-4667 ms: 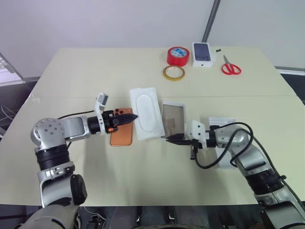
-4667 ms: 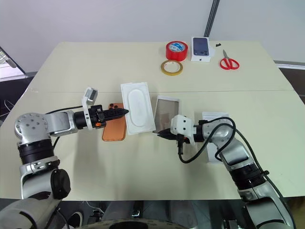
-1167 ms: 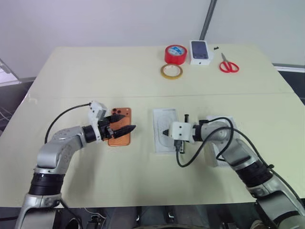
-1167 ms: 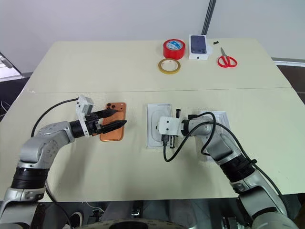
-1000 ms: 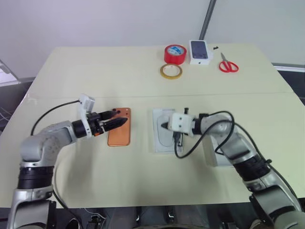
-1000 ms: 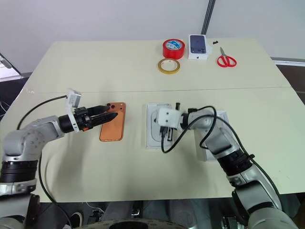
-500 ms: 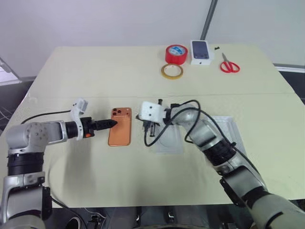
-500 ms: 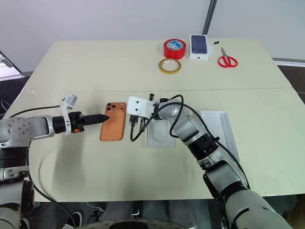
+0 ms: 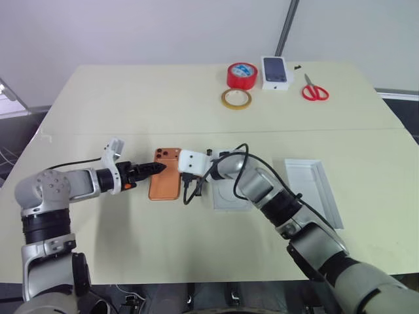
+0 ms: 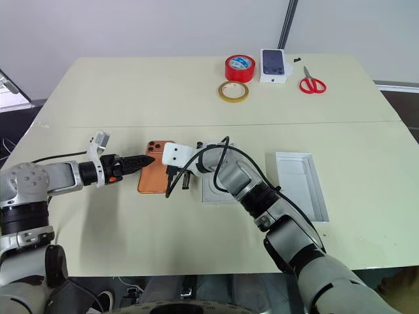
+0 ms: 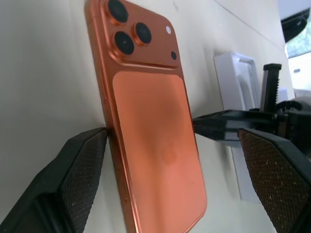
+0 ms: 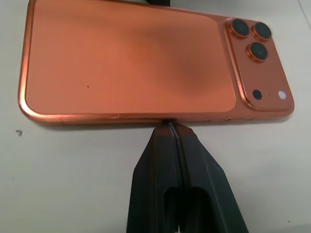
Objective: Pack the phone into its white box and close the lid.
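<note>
Centre-left on the table (image 9: 98,98): copper phone (image 9: 165,182) lying camera-side up. Left gripper (image 11: 175,160) spread across it, right gripper (image 12: 173,128) pressed together against its long edge, seemingly bracing for pickup.

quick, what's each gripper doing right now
Left gripper: open, jaws either side of the phone.
Right gripper: shut, empty, tips at the phone's edge.

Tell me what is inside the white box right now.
The white box holds a white insert with an oval recess; no phone. The right arm covers its upper part.
</note>
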{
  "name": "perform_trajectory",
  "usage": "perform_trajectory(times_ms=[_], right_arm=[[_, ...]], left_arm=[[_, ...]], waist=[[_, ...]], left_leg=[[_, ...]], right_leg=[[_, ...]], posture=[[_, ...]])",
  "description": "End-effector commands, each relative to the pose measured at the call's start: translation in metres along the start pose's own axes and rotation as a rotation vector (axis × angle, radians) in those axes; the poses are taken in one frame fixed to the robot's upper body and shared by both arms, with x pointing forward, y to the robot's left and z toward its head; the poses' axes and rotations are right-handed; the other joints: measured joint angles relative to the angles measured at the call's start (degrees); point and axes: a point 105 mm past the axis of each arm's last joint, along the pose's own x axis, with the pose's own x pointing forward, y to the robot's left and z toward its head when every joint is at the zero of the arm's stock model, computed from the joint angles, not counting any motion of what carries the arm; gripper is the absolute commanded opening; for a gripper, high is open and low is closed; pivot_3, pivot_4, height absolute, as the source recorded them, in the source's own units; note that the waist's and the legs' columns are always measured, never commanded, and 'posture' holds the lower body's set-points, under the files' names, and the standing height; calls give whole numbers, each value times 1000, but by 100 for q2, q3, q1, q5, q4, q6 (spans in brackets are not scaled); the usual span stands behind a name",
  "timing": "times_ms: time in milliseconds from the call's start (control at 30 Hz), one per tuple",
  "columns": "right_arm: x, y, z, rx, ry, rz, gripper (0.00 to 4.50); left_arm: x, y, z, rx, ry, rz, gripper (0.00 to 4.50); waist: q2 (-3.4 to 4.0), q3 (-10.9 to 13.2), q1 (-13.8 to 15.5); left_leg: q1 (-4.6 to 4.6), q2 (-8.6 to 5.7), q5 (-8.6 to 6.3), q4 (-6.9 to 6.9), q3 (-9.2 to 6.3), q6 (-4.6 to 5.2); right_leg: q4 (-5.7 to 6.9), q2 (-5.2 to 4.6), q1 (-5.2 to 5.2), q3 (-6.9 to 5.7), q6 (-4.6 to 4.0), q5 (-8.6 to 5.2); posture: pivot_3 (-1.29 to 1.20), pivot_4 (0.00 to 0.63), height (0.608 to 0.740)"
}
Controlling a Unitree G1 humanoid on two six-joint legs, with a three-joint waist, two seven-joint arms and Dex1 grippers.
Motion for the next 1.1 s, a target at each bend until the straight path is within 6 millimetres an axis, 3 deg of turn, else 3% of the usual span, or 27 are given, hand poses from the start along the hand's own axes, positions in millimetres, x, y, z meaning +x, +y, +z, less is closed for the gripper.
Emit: perform_trajectory(times_ms=[33, 233, 433, 500, 600, 867, 967, 1100], right_arm=[[6, 5, 8, -26, -16, 16, 24], [1, 2, 2, -32, -2, 3, 24], [-2, 0, -2, -33, 6, -12, 24], [-3, -1, -3, -18, 3, -14, 0], [-4, -1, -3, -21, 3, -20, 0], [-4, -2, -2, -30, 1, -24, 0], [-5, -3, -2, -40, -5, -31, 0], [-7, -3, -1, -43, -19, -33, 0]], left_arm=[[21, -2, -34, -72, 160, -25, 4500], [31, -21, -25, -56, 167, -73, 4500], [19, -5, -8, -109, 75, -23, 4500], [13, -2, -9, -113, 76, -20, 3968], [6, 2, -10, -108, 81, -7, 2730], [2, 6, -7, -137, 60, -18, 2730], [5, 6, -8, -174, 54, -39, 1997], [8, 6, -14, -184, 72, -65, 71]], waist=[[4, -14, 5], [3, -21, 21], [2, -21, -9], [2, -21, -19], [2, -21, -49], [2, -21, -43], [2, -21, -40], [0, -21, -26]], left_leg=[[0, 0, 0, 0, 0, 0], [2, -2, 0, 0, -1, -1], [2, -3, 2, -1, -1, -5], [2, -3, 3, -1, -1, -5], [2, -2, 3, -4, -1, -7], [1, -2, 5, -6, -2, -9], [1, -2, 5, -6, -2, -9], [-1, -2, 5, -6, -2, -9]], right_leg=[[0, 0, 0, 0, 0, 0], [-1, -1, 4, 0, 0, 0], [1, -1, 1, 0, 0, 0], [1, -1, 1, 0, 0, 0], [1, 0, -4, 1, 0, 0], [1, -1, -6, 1, 0, 0], [1, -1, -6, 1, 0, 0], [1, -1, -6, 1, 0, 0]], posture=[[0, 150, 740], [0, 150, 740], [0, 150, 740], [0, 150, 740], [0, 150, 740], [0, 150, 740], [0, 150, 740], [0, 150, 740]])
